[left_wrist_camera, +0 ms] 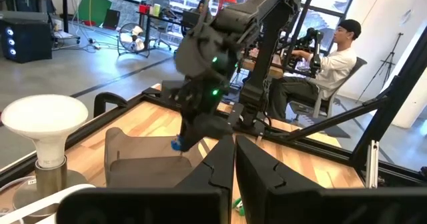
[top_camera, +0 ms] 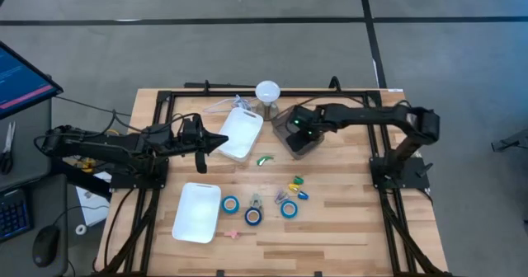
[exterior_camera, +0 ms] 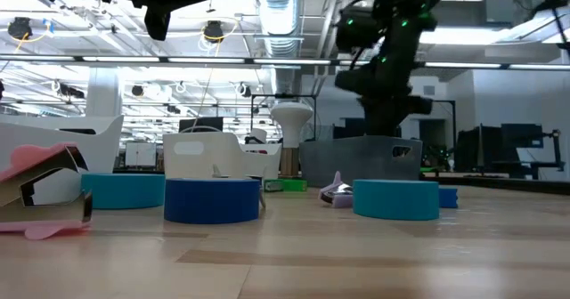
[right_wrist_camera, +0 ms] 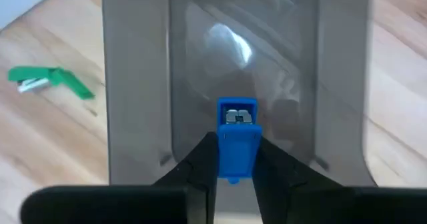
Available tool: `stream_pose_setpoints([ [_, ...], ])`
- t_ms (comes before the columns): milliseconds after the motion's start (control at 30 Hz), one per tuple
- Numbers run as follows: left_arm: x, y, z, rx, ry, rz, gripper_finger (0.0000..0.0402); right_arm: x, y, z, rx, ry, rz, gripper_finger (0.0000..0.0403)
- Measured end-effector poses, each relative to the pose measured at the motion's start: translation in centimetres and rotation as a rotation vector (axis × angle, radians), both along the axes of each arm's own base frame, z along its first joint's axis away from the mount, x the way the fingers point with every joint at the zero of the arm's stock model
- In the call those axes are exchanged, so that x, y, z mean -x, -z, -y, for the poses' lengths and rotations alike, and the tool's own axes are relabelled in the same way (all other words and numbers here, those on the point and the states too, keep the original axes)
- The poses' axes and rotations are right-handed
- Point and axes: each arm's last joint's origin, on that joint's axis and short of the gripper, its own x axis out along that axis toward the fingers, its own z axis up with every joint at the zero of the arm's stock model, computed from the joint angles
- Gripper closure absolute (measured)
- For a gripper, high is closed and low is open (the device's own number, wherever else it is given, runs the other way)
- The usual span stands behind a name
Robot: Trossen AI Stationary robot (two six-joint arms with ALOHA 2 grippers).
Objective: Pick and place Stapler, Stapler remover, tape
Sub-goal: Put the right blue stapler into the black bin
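My right gripper [right_wrist_camera: 237, 159] is shut on a small blue stapler [right_wrist_camera: 237, 127] and hangs over the grey bin [top_camera: 297, 138] at the table's far middle. My left gripper [top_camera: 223, 143] is shut with nothing in it and points level above the far white tray [top_camera: 239, 133]. A green stapler remover [top_camera: 264, 159] lies flat on the wood just near of the bin. Three blue tape rolls [top_camera: 230, 204] [top_camera: 253, 217] [top_camera: 288, 209] lie flat toward the near edge; they also show in the low view, as does a pink stapler remover closest to that camera. My right gripper pinches the blue stapler between its two fingers, one on each long side [right_wrist_camera: 227, 147], at the end nearer the wrist. The fingers come from above, slanting steeply down. The stapler's free end with its metal part [right_wrist_camera: 237, 116] sticks out past the fingertips, lifted over the bin's hollow [right_wrist_camera: 240, 51].
A second white tray [top_camera: 196, 213] lies near left. A white lamp-like disc on a stand [top_camera: 267, 91] rises just far of the bin. Small coloured items [top_camera: 297, 186] lie between the bin and the tape rolls. A person sits beyond the table [left_wrist_camera: 333, 57].
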Motion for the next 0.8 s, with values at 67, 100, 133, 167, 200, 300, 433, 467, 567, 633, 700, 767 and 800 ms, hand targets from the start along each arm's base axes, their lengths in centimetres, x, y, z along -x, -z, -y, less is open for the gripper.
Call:
stream_pose_setpoints([
  [67, 0.0, 0.0, 0.0, 0.0, 0.0, 0.0, 0.0394, -0.4, 0.5, 0.5, 0.001, -0.016, -0.025, 0.0341],
  [100, 0.0, 0.0, 0.0, 0.0, 0.0, 0.001, 0.0394, -0.8, 0.7, 0.8, 0.005, -0.022, -0.03, 0.0341],
  [133, 0.0, 0.0, 0.0, 0.0, 0.0, 0.0, 0.0394, -1.2, 0.8, 1.1, 0.012, -0.028, -0.03, 0.034],
  [167, 0.0, 0.0, 0.0, 0.0, 0.0, 0.0, 0.0394, -1.4, 1.0, 1.4, 0.016, -0.037, -0.036, 0.034],
  [200, 0.0, 0.0, 0.0, 0.0, 0.0, 0.001, 0.0394, -1.6, 1.2, 1.6, 0.017, -0.044, -0.048, 0.034],
  [300, 0.0, 0.0, 0.0, 0.0, 0.0, 0.0, 0.0394, -2.4, 1.8, 2.5, 0.021, -0.056, -0.063, 0.034],
  [433, 0.0, 0.0, 0.0, -0.002, 0.0, -0.001, 0.0394, -3.1, 2.7, 3.2, 0.022, -0.082, -0.087, 0.034],
  [467, 0.0, 0.0, 0.0, -0.002, 0.0, 0.0, 0.0394, -3.2, 2.9, 3.2, 0.019, -0.087, -0.1, 0.034],
  [567, 0.0, 0.0, 0.0, -0.002, 0.0, -0.001, 0.0394, -3.5, 3.3, 3.4, 0.018, -0.088, -0.105, 0.034],
  [633, 0.0, 0.0, 0.0, -0.001, 0.0, -0.001, 0.0394, -3.5, 3.2, 3.4, 0.018, -0.094, -0.106, 0.034],
  [700, 0.0, 0.0, 0.0, -0.001, 0.0, 0.0, 0.0394, -3.5, 3.2, 3.4, 0.021, -0.103, -0.109, 0.034],
  [767, 0.0, 0.0, 0.0, -0.001, 0.0, -0.001, 0.0394, -3.4, 3.2, 3.5, 0.023, -0.108, -0.109, 0.034],
  [800, 0.0, 0.0, 0.0, -0.001, 0.0, -0.001, 0.0394, -3.4, 3.2, 3.6, 0.022, -0.106, -0.111, 0.034],
])
